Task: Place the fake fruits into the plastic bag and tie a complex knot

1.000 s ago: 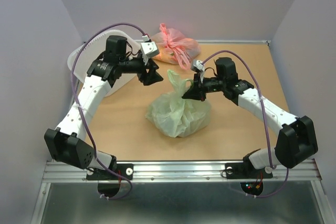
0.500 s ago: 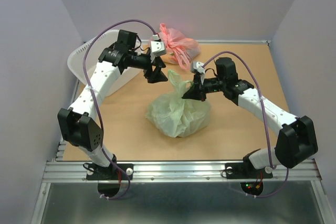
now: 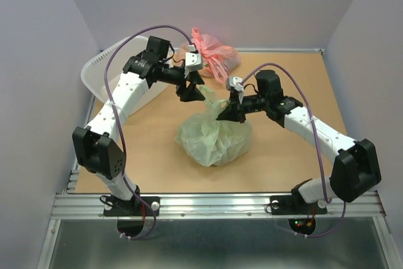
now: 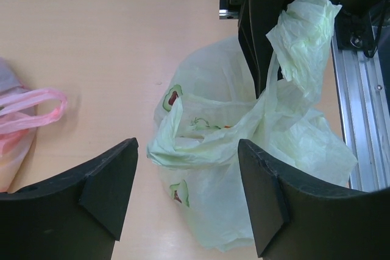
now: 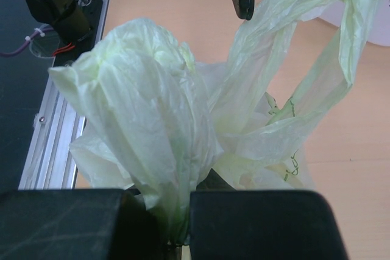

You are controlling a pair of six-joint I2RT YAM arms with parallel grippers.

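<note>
The pale green plastic bag (image 3: 214, 135) sits bulging at the middle of the table; it also shows in the left wrist view (image 4: 244, 168) and the right wrist view (image 5: 152, 120). My right gripper (image 3: 228, 111) is shut on one handle strip (image 5: 177, 211) of the bag at its right top. The other handle loop (image 3: 211, 96) stands up loose. My left gripper (image 3: 192, 92) is open and empty, just above and left of that loop; its fingers (image 4: 103, 187) frame the bag. The fake fruits are hidden inside the bag. No knot shows.
A pink tied bag (image 3: 211, 55) lies at the back, behind my left gripper, and shows at the left edge of the left wrist view (image 4: 24, 114). A white basket (image 3: 104, 67) stands at the far left. The metal rail (image 3: 214, 203) runs along the near edge.
My left arm has shifted slightly right, bringing its open gripper closer to the loose handle loop. The right gripper has held its grip and barely moved.
</note>
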